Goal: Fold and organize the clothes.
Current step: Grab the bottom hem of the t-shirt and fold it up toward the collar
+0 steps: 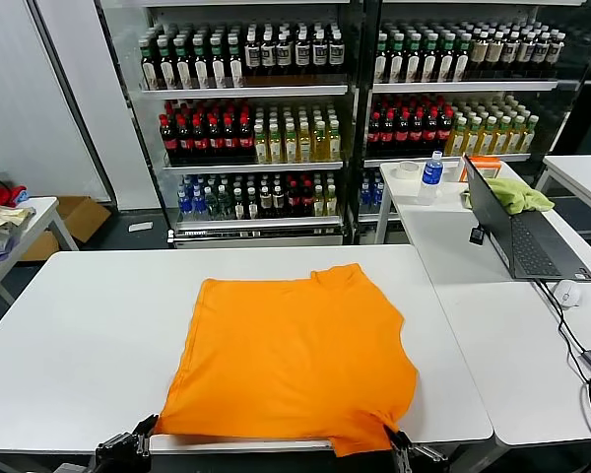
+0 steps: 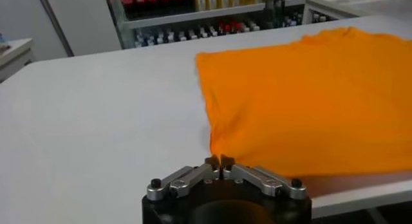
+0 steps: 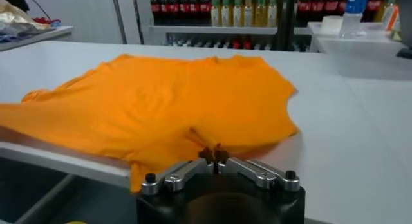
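The orange T-shirt (image 1: 295,355) lies spread flat on the white table (image 1: 79,335), plain side up, with its near edge at the table's front edge. At the near left corner, my left gripper (image 1: 143,434) is shut on the shirt's fabric; in the left wrist view the gripper (image 2: 219,161) pinches the corner of the shirt (image 2: 302,96). My right gripper (image 1: 399,445) is shut on the near right corner, which hangs slightly over the table edge. The right wrist view shows the gripper (image 3: 213,156) with a fold of the shirt (image 3: 161,103) between its tips.
An open laptop (image 1: 517,232), a mouse (image 1: 568,293) with cables, a yellow-green cloth (image 1: 517,194) and a water bottle (image 1: 431,169) are on the adjoining right table. Drink shelves (image 1: 256,138) stand behind. A side table with piled garments (image 1: 0,212) is at far left.
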Tool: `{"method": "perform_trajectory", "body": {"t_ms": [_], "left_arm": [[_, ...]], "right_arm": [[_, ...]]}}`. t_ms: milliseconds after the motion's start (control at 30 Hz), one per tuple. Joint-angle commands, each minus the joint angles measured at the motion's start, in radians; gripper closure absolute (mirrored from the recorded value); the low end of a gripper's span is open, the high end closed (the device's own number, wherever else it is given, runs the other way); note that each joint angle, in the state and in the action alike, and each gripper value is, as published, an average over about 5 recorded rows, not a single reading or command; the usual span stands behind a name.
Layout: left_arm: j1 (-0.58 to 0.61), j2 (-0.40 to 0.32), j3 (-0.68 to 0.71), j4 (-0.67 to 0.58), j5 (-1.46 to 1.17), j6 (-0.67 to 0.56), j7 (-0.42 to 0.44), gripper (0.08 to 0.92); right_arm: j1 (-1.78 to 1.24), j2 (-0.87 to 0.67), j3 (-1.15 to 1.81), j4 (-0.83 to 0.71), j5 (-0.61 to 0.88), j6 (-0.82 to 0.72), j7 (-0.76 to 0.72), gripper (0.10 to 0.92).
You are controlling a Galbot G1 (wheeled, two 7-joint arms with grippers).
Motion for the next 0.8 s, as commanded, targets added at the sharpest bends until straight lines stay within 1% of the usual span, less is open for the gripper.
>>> {"method": "perform_trajectory", "body": {"t_ms": [33, 133, 267, 400, 567, 800], "left_arm": [[-0.244, 0.009, 0.010, 0.086, -0.115, -0.017, 0.008, 0.920], [-0.319, 0.009, 0.040, 0.153, -0.137, -0.027, 0.028, 0.920], [-0.391, 0.005, 0.079, 0.237, -0.152, -0.055, 0.059, 0.920], [-0.451, 0.003, 0.103, 0.307, -0.161, -0.063, 0.071, 0.920], [-0.508, 0.009, 0.121, 0.366, -0.170, -0.069, 0.091, 0.920], [-0.588, 0.015, 0.148, 0.417, -0.170, -0.074, 0.109, 0.920]], "right_arm": [[0.165, -0.001, -0.003, -0.036, 0.041, -0.040, -0.004, 0.912], [0.259, 0.015, -0.043, -0.090, 0.049, -0.065, 0.003, 0.912], [0.346, 0.033, -0.089, -0.157, 0.047, -0.084, 0.008, 0.912], [0.398, 0.053, -0.119, -0.207, 0.043, -0.090, 0.009, 0.912], [0.447, 0.075, -0.147, -0.245, 0.043, -0.095, 0.001, 0.912], [0.494, 0.095, -0.167, -0.288, 0.040, -0.103, 0.010, 0.912]]}}
